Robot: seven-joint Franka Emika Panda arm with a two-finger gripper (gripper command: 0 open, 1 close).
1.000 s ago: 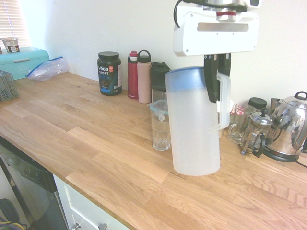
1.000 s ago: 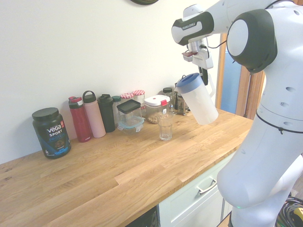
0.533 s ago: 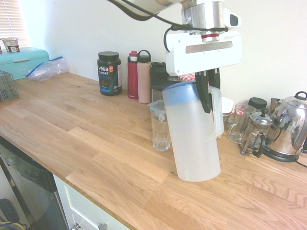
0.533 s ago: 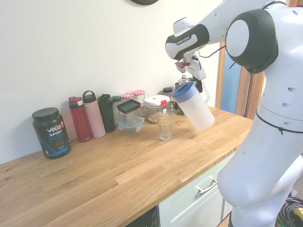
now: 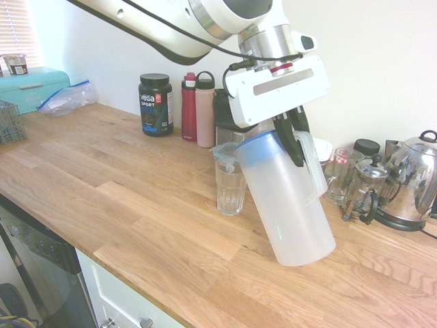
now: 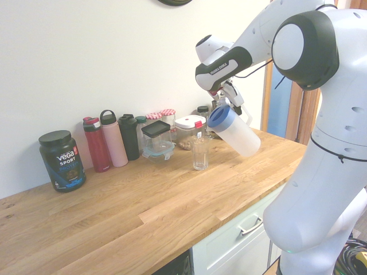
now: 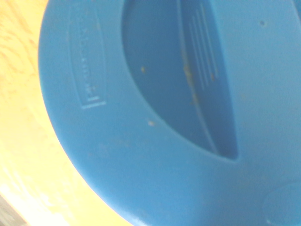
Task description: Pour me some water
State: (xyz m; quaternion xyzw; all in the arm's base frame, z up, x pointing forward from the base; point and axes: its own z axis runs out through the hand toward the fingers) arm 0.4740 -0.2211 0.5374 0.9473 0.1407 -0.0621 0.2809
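One drinking glass (image 5: 229, 188) stood on the wooden counter (image 5: 102, 198), and just right of it the frosted pitcher (image 5: 287, 198) hung tilted, blue lid (image 7: 155, 113) toward the glass. The gripper (image 5: 295, 133) was clamped on its handle (image 5: 315, 160). The water inside could not be made out.

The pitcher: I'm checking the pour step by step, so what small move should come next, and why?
Probably tip the pitcher a little further toward the glass. The gripper holds it by the handle, tilted, with its blue lid close above the glass rim, but no water can be seen flowing and the glass looks nearly empty.
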